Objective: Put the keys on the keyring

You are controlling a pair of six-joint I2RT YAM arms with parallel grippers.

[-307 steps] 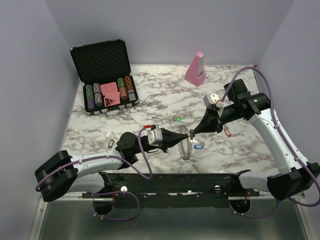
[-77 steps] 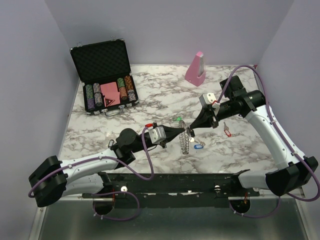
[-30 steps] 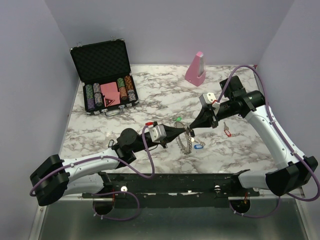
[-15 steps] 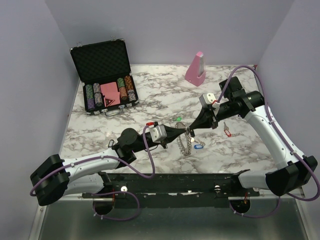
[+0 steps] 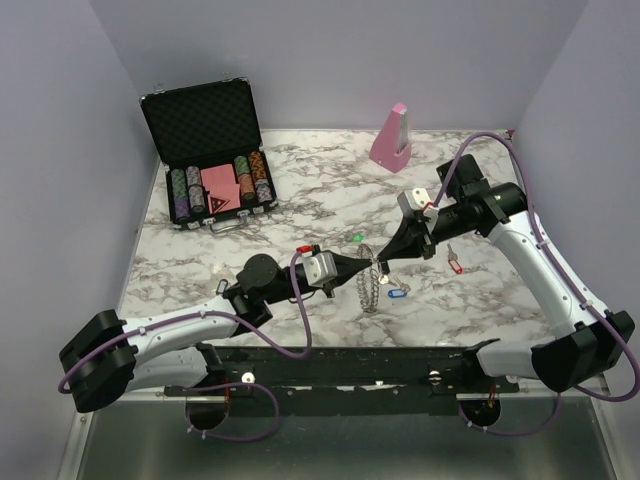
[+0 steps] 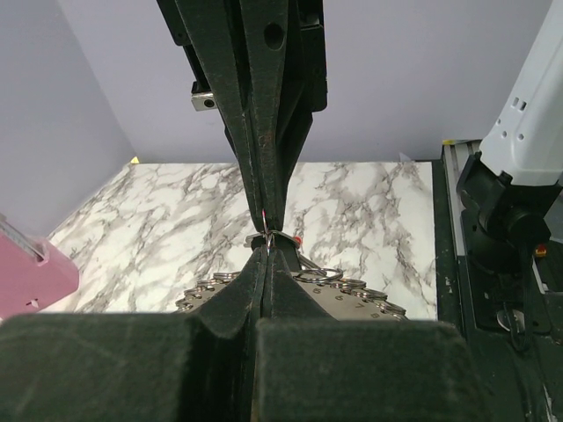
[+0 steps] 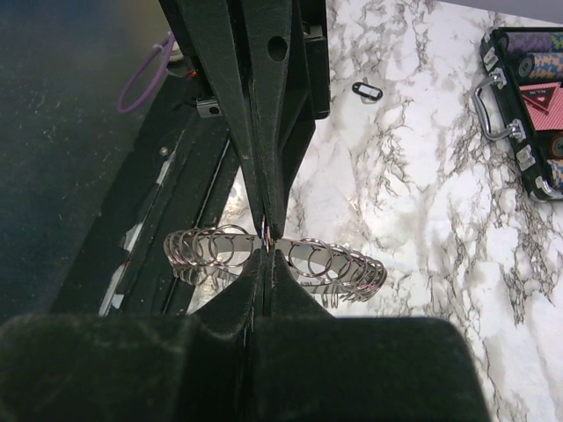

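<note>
1. Both arms meet tip to tip over the middle of the worktop (image 5: 300, 210).
2. The keyring (image 5: 369, 288) hangs edge-on beneath them, running toward the near edge.
3. The left gripper (image 5: 369, 264) is pinched tight on its rim. The right gripper (image 5: 384, 261) is closed against the same spot; I can't tell on what.
4. The blue-tagged key (image 5: 394, 294) lies just right of the ring, nearer the right arm.

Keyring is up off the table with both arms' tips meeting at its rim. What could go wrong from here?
Both jaws are shut, tip to tip at one spot of the keyring; an uneven pull might twist it loose. If dropped, it could land on the blue-tagged key beside it. The red key lies close to the right arm and could get swept away.
</note>
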